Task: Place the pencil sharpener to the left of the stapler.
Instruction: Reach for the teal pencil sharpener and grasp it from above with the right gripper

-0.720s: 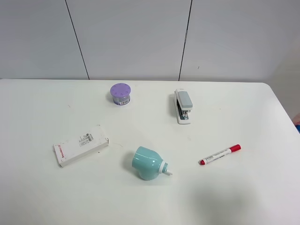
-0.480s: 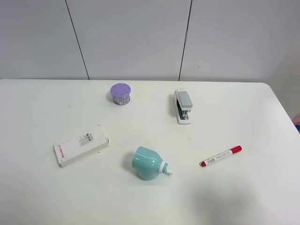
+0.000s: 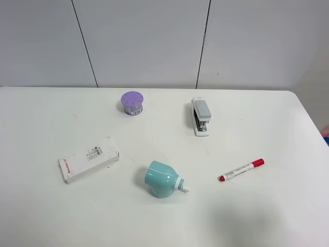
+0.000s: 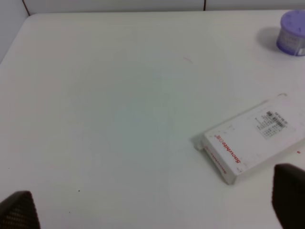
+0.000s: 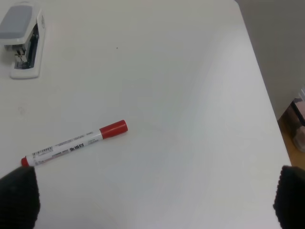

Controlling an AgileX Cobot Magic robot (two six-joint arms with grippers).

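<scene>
The mint-green pencil sharpener (image 3: pixel 164 178) lies on its side at the table's front middle, its white nozzle pointing right. Toward the back, right of centre, the white stapler (image 3: pixel 201 117) with a grey top lies lengthwise; the right wrist view also catches the stapler (image 5: pixel 22 39). Neither gripper shows in the high view. My left gripper (image 4: pixel 152 205) is open above bare table near the white box, only its dark fingertips (image 4: pixel 288 195) showing. My right gripper (image 5: pixel 153 198) is open too, hovering near the red marker, far from the sharpener.
A white rectangular box with red print (image 3: pixel 88 159) lies at the front left, and it also shows as the box (image 4: pixel 252 141) in the left wrist view. A small purple cylinder (image 3: pixel 132 103) stands at the back. A red-capped marker (image 3: pixel 241 170) lies right of the sharpener. The table's right edge (image 5: pixel 259 71) is close.
</scene>
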